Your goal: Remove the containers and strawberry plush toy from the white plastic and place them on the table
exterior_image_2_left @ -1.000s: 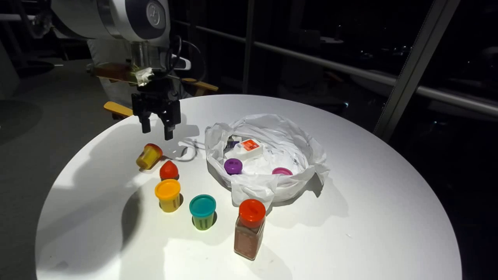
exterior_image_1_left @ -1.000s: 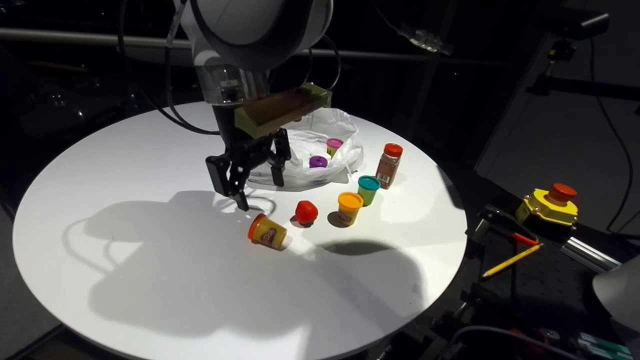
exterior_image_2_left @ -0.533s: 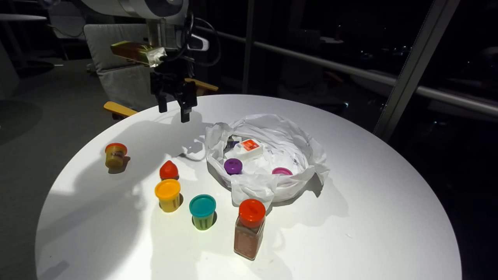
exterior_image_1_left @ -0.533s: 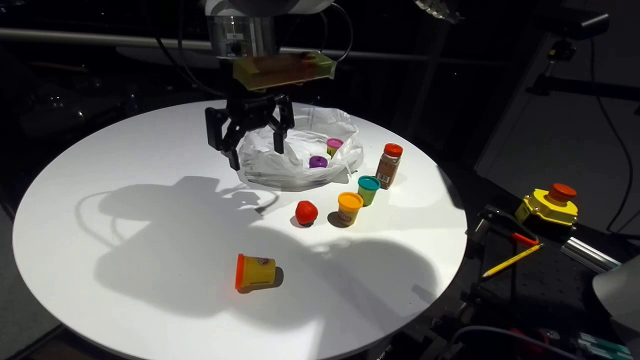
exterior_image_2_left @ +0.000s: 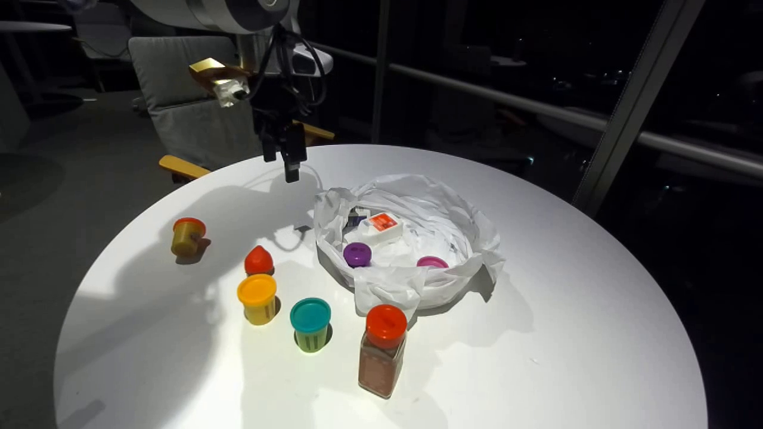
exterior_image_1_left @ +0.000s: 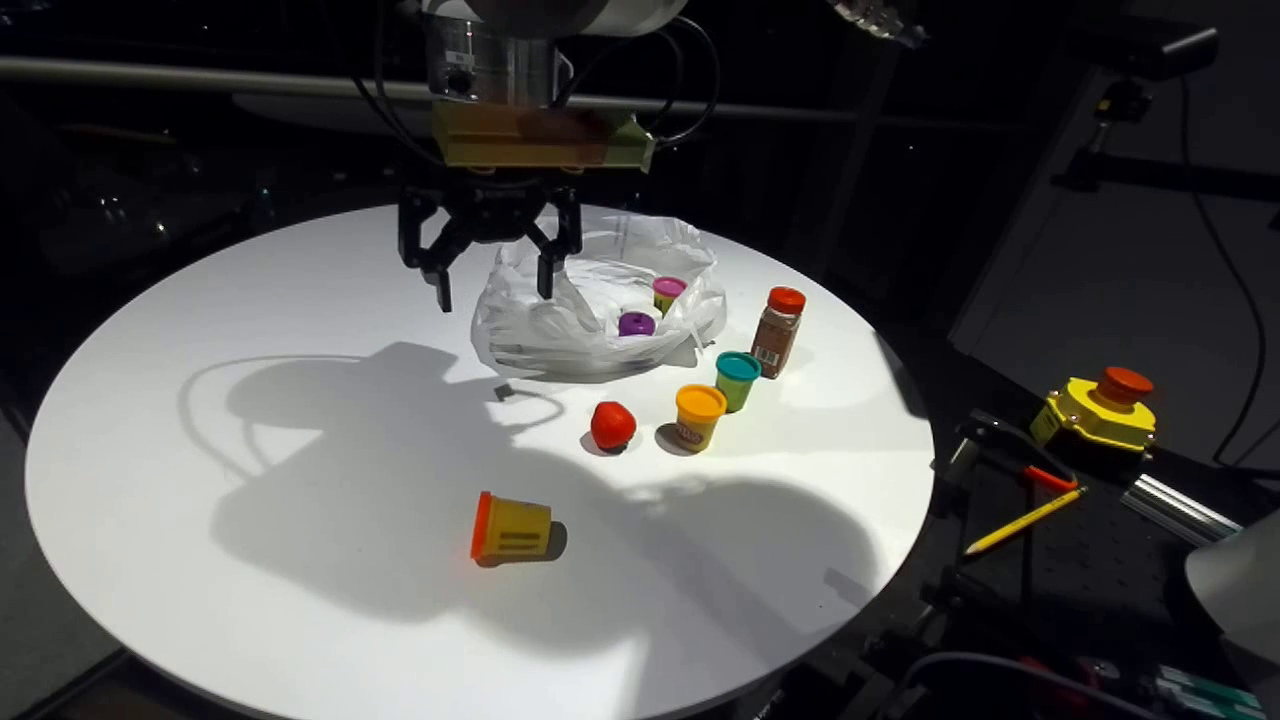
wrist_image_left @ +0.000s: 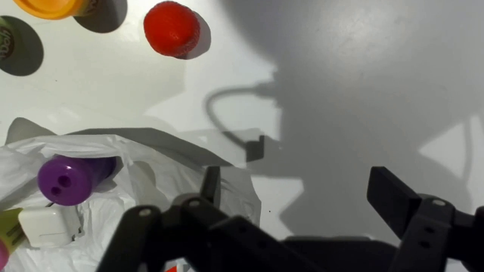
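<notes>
Hand (exterior_image_1_left: 495, 295) well above the worktop (exterior_image_1_left: 200, 330), near the bag, jaws spread wide. In the wrist view, worktop and the edge of the bag (wrist_image_left: 170, 177) show between the jaws. Compared with a second ago: hand higher and turned.

Main change is the red-lidded tub (exterior_image_1_left: 520, 528). Tilted just below the hand and near the strawberry toy (exterior_image_1_left: 612, 426) in the earlier frame; now flat on its side on the worktop, further from the toy, lid pointing left in an exterior view. Against half a second ago, slightly shifted and rolled, printed bars higher on its side.

Unmoved: strawberry toy on the worktop, just beside the orange-lidded tub (exterior_image_1_left: 697, 422); teal-lidded tub (exterior_image_1_left: 736, 388) and red-capped jar (exterior_image_1_left: 776, 338) near each other, all three containers upright. Inside the bag, same places: purple container (exterior_image_2_left: 357, 255), pink-lidded tub (exterior_image_2_left: 432, 262), white-and-red box (exterior_image_2_left: 385, 227).
</notes>
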### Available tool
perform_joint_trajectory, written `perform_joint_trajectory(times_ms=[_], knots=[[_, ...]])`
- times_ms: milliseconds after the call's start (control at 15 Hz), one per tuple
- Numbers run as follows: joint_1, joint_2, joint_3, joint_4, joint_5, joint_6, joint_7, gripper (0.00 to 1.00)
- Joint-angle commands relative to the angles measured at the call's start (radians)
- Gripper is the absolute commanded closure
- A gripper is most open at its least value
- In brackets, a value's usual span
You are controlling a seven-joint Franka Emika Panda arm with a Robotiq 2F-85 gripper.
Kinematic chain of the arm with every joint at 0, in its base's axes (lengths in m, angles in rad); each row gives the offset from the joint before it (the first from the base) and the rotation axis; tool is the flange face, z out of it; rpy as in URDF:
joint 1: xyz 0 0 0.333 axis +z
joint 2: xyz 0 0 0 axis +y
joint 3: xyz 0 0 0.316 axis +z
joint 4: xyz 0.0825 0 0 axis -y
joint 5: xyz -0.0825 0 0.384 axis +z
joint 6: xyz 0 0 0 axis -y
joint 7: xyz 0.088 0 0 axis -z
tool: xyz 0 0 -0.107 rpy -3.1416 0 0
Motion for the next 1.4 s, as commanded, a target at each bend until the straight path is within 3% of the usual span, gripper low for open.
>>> perform_joint_trajectory(times_ms=[0, 400, 800, 1067, 1333], knots=[[-0.052, -0.110, -0.064, -0.122, -0.008, 0.033, 0.026, 0.00], [-0.244, -0.238, -0.134, -0.238, 0.041, 0.082, -0.093, 0.00], [-0.409, -0.240, -0.124, -0.197, 0.179, 0.089, -0.312, 0.00], [-0.417, -0.227, -0.091, -0.175, 0.254, 0.072, -0.394, 0.00], [-0.378, -0.194, -0.071, -0.140, 0.217, 0.043, -0.364, 0.00]])
